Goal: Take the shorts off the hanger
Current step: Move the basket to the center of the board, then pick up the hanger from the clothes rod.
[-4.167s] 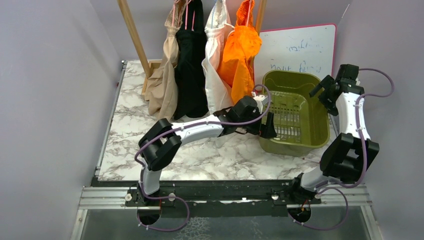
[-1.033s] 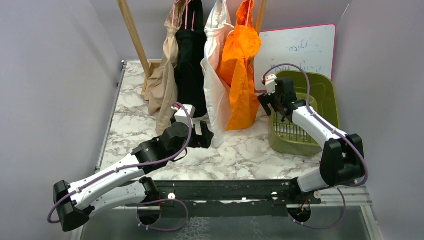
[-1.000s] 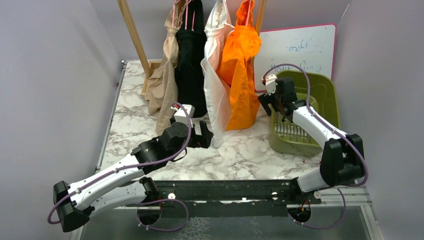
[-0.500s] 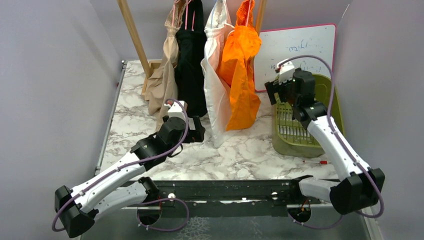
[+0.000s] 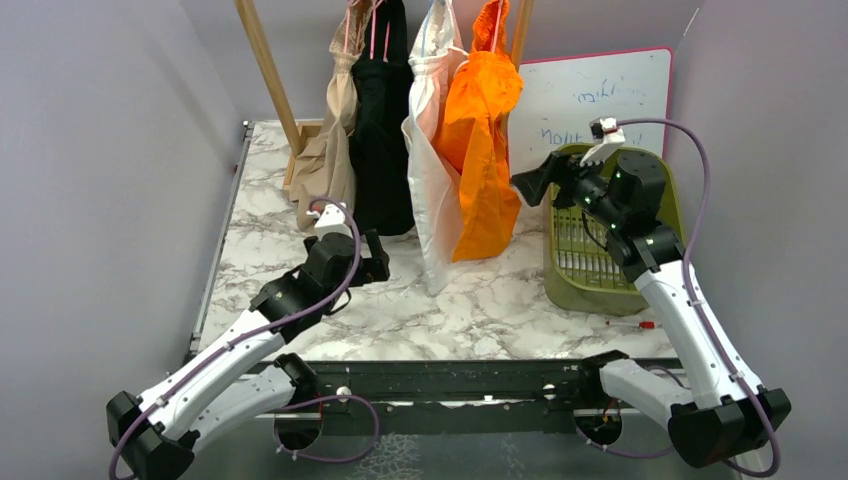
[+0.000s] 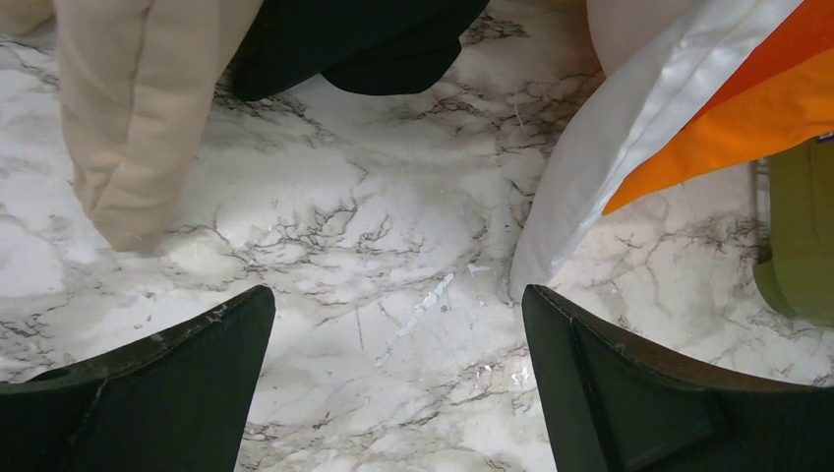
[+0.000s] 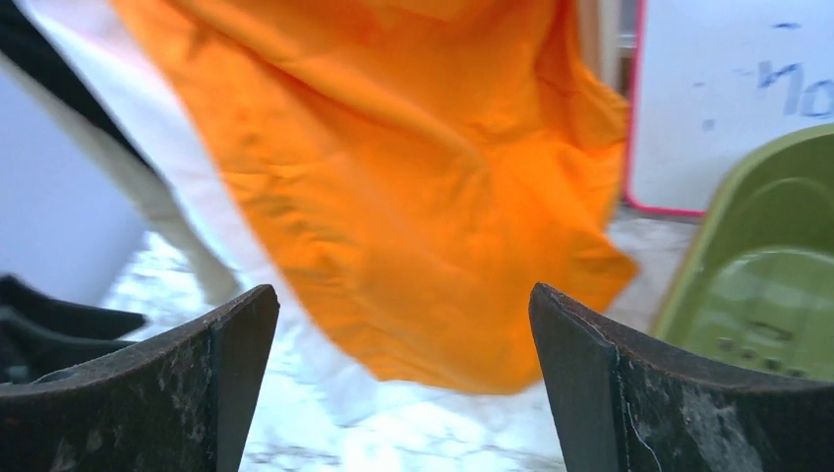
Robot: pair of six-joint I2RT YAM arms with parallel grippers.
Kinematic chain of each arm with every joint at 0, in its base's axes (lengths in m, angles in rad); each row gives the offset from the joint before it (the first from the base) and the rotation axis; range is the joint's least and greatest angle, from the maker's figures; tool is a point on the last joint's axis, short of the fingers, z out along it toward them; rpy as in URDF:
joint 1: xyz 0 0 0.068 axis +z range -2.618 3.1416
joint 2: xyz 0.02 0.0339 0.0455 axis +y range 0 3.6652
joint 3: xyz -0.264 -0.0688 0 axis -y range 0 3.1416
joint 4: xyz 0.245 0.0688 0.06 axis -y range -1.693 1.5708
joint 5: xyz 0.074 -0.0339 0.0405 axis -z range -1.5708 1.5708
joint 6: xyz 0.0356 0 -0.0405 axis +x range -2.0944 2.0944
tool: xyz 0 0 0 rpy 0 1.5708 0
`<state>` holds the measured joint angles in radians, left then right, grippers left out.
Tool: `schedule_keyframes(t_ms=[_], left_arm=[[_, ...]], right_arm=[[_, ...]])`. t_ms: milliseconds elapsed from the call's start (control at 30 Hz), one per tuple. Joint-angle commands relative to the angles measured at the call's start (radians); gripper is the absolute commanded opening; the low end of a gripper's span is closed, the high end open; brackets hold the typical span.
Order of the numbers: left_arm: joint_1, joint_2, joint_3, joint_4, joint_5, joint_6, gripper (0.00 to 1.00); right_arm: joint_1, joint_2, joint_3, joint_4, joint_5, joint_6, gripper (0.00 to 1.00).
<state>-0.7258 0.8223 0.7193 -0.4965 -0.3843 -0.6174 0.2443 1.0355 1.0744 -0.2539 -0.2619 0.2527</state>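
Four shorts hang in a row at the back, their tops cut off by the frame: tan [image 5: 325, 170], black [image 5: 382, 140], cream-white [image 5: 430, 170] and orange [image 5: 480, 150]. The wooden hanger post [image 5: 265, 60] slants up on the left. My left gripper [image 5: 372, 264] is open low over the marble, below the black shorts; its wrist view shows the tan hem [image 6: 128, 128] and white hem [image 6: 629, 128] ahead of the empty left gripper [image 6: 396, 295]. My right gripper [image 5: 535, 185], raised and open, faces the orange shorts [image 7: 393, 177] without touching them; nothing lies in the right gripper [image 7: 403, 290].
A green slotted basket [image 5: 610, 230] stands at the right, under my right forearm. A pink-edged whiteboard [image 5: 590, 95] leans against the back wall behind it. A small red item [image 5: 645, 324] lies near the table's front right edge. Grey walls close in on both sides.
My right gripper has risen from the basket's right rim and swung up to face the orange shorts. My left gripper has slid left and back toward the black shorts. Both stayed open.
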Motion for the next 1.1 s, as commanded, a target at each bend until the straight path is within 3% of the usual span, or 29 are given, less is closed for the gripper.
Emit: schedule_keyframes(t_ms=[0, 133, 267, 367, 567, 700, 800, 933, 1067], left_arm=[[0.006, -0.118, -0.039, -0.046, -0.098, -0.026, 0.99], [0.006, -0.234, -0.083, -0.049, -0.181, -0.015, 0.99], [0.006, -0.32, -0.107, -0.03, -0.322, -0.036, 0.99], [0.007, -0.31, -0.08, -0.004, -0.342, 0.067, 0.99], [0.006, -0.269, -0.088, -0.012, -0.407, 0.158, 0.99], [0.006, -0.287, -0.088, -0.012, -0.385, 0.18, 0.99], [0.006, -0.307, -0.095, -0.013, -0.401, 0.171, 0.99], [0.006, -0.317, -0.104, -0.012, -0.382, 0.16, 0.99], [0.006, -0.294, -0.1, -0.012, -0.388, 0.157, 0.99]], right_arm=[[-0.005, -0.045, -0.008, 0.091, -0.153, 0.28, 1.0], [-0.005, 0.01, 0.081, 0.1, -0.256, 0.325, 0.92], [-0.005, 0.101, 0.212, 0.093, -0.246, 0.347, 0.88], [0.004, 0.214, 0.396, -0.016, -0.227, 0.31, 0.88], [0.043, 0.4, 0.654, -0.166, -0.036, 0.245, 0.88], [0.139, 0.531, 0.821, -0.24, 0.048, 0.168, 0.88], [0.194, 0.642, 0.928, -0.272, 0.212, 0.124, 0.88], [0.224, 0.737, 1.061, -0.304, 0.447, 0.09, 0.78], [0.25, 0.779, 1.135, -0.334, 0.534, 0.035, 0.63]])
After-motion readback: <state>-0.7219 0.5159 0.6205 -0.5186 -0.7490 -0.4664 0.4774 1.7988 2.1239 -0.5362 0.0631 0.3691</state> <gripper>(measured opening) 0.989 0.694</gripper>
